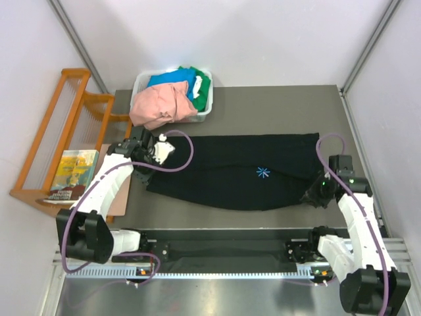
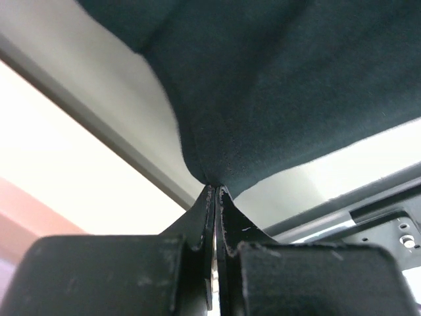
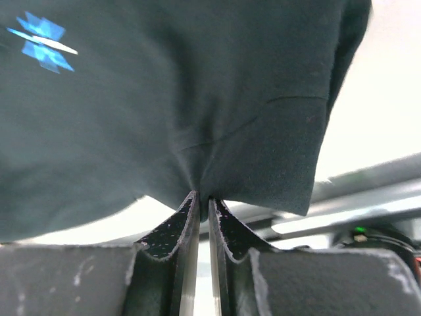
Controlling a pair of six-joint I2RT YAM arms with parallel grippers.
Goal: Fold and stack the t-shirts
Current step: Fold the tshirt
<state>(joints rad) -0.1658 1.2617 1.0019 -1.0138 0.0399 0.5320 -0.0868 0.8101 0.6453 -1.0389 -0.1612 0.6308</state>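
Black shirt [image 1: 237,171] spread across the table [image 1: 276,105], pinched at both ends.
Left gripper [image 2: 214,191] and right gripper [image 3: 202,196] each clamp tight on its cloth; beyond, a pink shirt [image 1: 158,106], blue shirt [image 1: 172,78] and green shirt [image 1: 204,84] heap in a white bin [image 1: 141,83].

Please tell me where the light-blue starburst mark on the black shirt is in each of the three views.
Top external: starburst mark right of centre on the black t-shirt.
Left wrist: not in it.
Right wrist: upper left corner.
Shared landmark: the black t-shirt, in all three views.
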